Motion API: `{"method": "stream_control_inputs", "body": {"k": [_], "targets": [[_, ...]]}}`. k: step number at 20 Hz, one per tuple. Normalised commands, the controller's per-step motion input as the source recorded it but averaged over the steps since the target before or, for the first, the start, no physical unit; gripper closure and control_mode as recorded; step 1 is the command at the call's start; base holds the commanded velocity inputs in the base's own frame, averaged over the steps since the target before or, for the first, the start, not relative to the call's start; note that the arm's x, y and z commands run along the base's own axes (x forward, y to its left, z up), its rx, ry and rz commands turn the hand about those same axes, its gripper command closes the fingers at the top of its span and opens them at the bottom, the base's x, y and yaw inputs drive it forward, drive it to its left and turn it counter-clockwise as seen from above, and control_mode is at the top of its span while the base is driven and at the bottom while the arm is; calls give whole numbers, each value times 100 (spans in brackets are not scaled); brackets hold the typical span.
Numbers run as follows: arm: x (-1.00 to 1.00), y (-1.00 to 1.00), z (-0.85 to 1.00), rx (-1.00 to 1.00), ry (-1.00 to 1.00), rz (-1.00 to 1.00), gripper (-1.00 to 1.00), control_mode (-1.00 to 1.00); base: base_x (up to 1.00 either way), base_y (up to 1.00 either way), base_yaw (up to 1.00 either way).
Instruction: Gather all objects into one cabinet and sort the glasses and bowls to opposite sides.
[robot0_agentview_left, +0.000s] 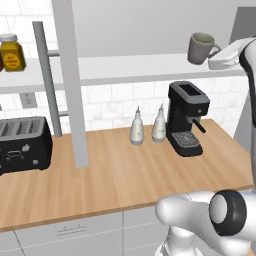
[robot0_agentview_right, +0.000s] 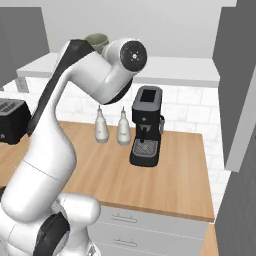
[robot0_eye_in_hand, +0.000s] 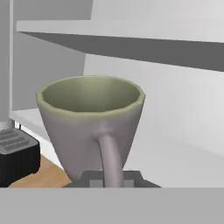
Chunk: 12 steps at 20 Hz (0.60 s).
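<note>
Mug (robot0_eye_in_hand: 89, 124) handling is my job right now: I have its loop handle (robot0_eye_in_hand: 110, 158) pinched between my 2 fingers, my gripper (robot0_eye_in_hand: 109, 178) closed narrow on that loop at the bottom centre of the hand view. To do this step well, I judge I should keep the cup level, since a grip on the handle alone lets the body swing, and move slowly so it does not twist in my hold. I should carry it sideways along the shelf (robot0_agentview_left: 150, 67) with a little clearance under its base, then lower it straight down until it sits flat before I let go. Whether the base touches the shelf at present I cannot tell.

From my hand, the mug sits directly ahead, its handle pointing back at me and its open rim at the middle of the hand view, tipped slightly. In the left base view the mug (robot0_agentview_left: 201, 48) is at the upper right, over the white shelf, just left of my wrist. In the right base view its rim (robot0_agentview_right: 97, 41) peeks over my arm at the upper left. Below it on the counter (robot0_agentview_left: 125, 175) stands a black coffee machine (robot0_agentview_left: 187, 119).
</note>
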Motion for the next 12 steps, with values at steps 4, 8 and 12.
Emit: {"method": "stream_control_inputs", "body": {"k": [4, 8, 12], "targets": [[-95, 0, -8, 0, 18, -2, 100, -100, 0, 0, 0], [-80, 1, -16, 0, 25, -3, 100, -100, 0, 0, 0], [-78, 4, -37, -1, 13, -1, 100, -100, 0, 0, 0]]}}
